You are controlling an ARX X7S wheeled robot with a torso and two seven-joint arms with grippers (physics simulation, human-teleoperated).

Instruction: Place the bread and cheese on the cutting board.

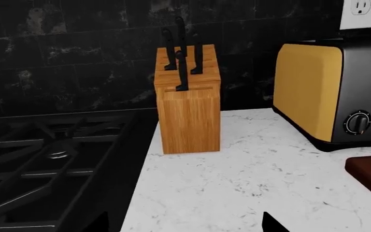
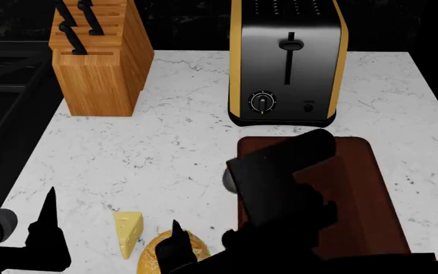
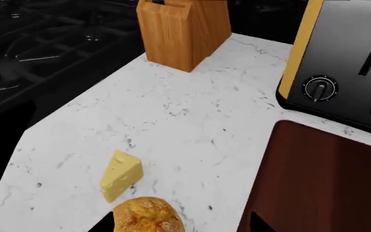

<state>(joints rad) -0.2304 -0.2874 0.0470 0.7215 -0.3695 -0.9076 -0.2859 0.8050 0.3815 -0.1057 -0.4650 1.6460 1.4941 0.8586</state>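
right claw (image 3: 179, 224) spread above bread (image 3: 148, 216) | our left claw (image 2: 48, 234): cannot tell | cheese (image 3: 120, 175) on table (image 3: 192, 125) | cutting board (image 3: 321, 179) bare

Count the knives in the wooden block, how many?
4 black knife handles show in the block, clustered at its top near the stove side. More could be hidden behind them.

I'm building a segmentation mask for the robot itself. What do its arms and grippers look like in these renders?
Both are almost uniformly matte black, with no visible cables or markings. The right arm shows as a large boxy black link with rounded edges over the cutting board. The left gripper has thin, pointed black fingers, with a grey cylindrical part beside it at the frame edge. The right gripper is black too.
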